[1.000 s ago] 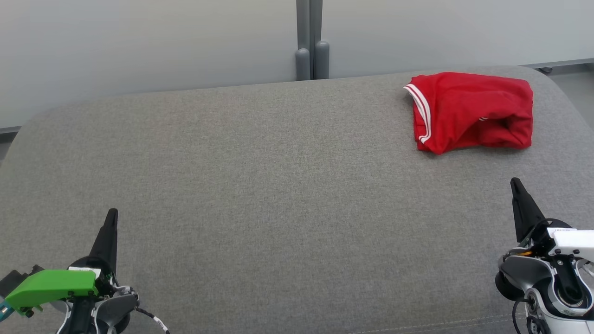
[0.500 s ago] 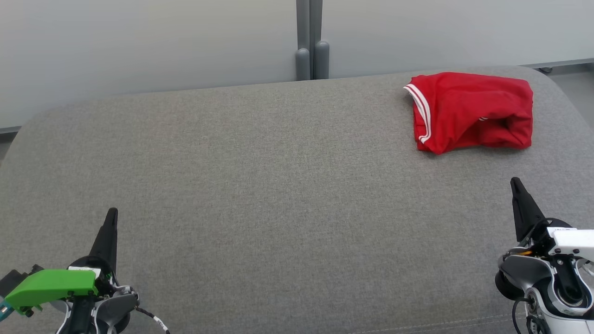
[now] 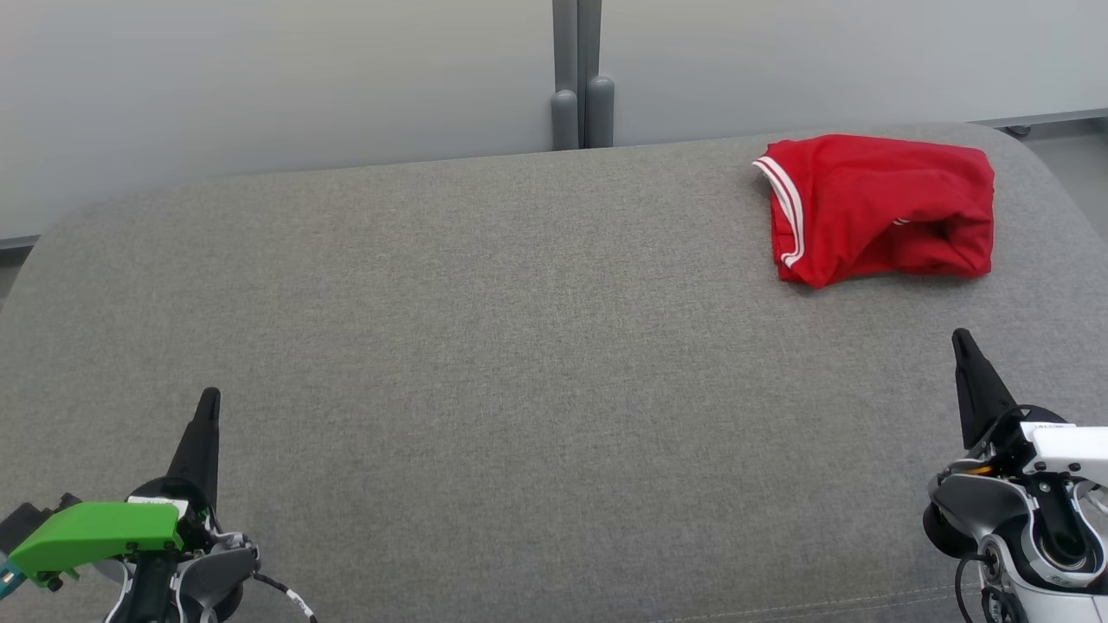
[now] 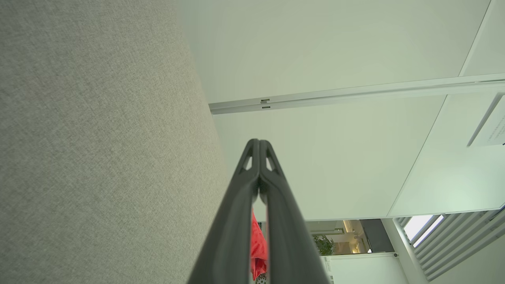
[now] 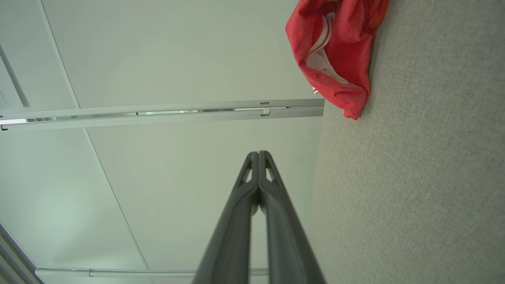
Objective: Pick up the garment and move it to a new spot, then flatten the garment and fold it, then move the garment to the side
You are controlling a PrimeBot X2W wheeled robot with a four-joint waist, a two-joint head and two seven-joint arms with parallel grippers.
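Nothing I can make out has changed from a moment ago. The red knit garment with white striped trim [image 3: 883,208] lies in the same spot, at the far right of the grey woven fabric-covered surface [image 3: 519,346], loosely folded into a rough rectangle with its trimmed edge to the left. My left gripper [image 3: 209,396] sits at the near left as before, and my right gripper [image 3: 959,337] at the near right, nearer than the garment and well apart from it.

Both of my claws are pressed together, fingertips touching, with nothing between them; the wrist views show this plainly.

In the head view each claw shows as one dark spike, and the bottom edge cuts off both wrists, the green plastic cover [image 3: 95,532] on the left and the white housing [image 3: 1065,446] on the right. From my left wrist, the garment is a red sliver in the gap low between my fingers. From my right wrist, the top edge crops it. I cannot tell how many layers it has or what sort of garment it is.
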